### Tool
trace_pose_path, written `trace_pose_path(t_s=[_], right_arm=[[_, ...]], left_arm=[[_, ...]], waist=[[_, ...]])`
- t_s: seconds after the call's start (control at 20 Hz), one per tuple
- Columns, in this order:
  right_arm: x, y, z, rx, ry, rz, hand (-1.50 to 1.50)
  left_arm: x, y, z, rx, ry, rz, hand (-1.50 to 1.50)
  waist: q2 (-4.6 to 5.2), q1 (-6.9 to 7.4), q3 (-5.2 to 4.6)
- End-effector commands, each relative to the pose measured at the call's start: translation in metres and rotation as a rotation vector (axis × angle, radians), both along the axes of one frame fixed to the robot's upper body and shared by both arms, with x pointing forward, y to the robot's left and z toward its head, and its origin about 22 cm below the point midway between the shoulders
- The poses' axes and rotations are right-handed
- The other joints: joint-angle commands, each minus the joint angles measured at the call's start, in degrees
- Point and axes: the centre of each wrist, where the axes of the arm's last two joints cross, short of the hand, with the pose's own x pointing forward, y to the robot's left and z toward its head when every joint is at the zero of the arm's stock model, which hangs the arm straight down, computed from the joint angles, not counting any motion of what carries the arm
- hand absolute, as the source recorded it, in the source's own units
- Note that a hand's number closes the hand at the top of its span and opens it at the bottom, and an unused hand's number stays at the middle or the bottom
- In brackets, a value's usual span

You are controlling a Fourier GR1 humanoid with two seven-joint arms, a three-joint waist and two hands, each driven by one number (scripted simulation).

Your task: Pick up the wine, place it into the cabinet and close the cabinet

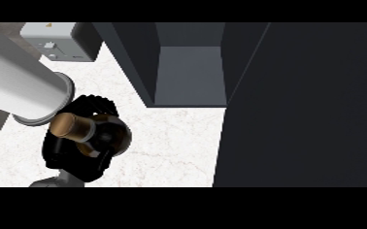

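Looking steeply down from the head view, a white marbled counter [172,140] fills the middle of the scene. At the left, a thick pale cylinder [28,85] enters from the left edge and ends in a round grey base. Below that base is the black left hand [72,157], its fingers curled round the wine bottle [72,125] and grasping it. The bottle shows a brownish, golden neck pointing to the left, with its dark rounded body just to the right, partly hidden among the black fingers. Whether the bottle rests on the counter or is lifted off it cannot be told.

To the upper right of the hand, well apart from it, stands a dark cabinet [190,73], open, its grey inner floor and walls visible. The cabinet door [294,106], a large dark panel, is swung open and covers the right side of the view. A pale grey box-like appliance [54,39] sits at the top left corner. The right hand does not show.
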Motion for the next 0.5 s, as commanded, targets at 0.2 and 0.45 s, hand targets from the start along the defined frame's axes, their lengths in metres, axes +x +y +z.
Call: trace_pose_path(t_s=[0.2, 0.45], right_arm=[[-0.014, 0.000, 0.002, 0.020, -0.018, 0.019, -1.50], [-0.016, -0.011, 0.007, 0.036, -0.036, 0.002, -1.50]], left_arm=[[-0.003, -0.061, 0.054, -0.025, 0.011, -0.099, 1.50], [0.002, -0.099, 0.077, -0.044, -0.010, -0.086, 1.50]], waist=[[0.04, -0.13, -0.01], [0.08, -0.36, 0.00]])
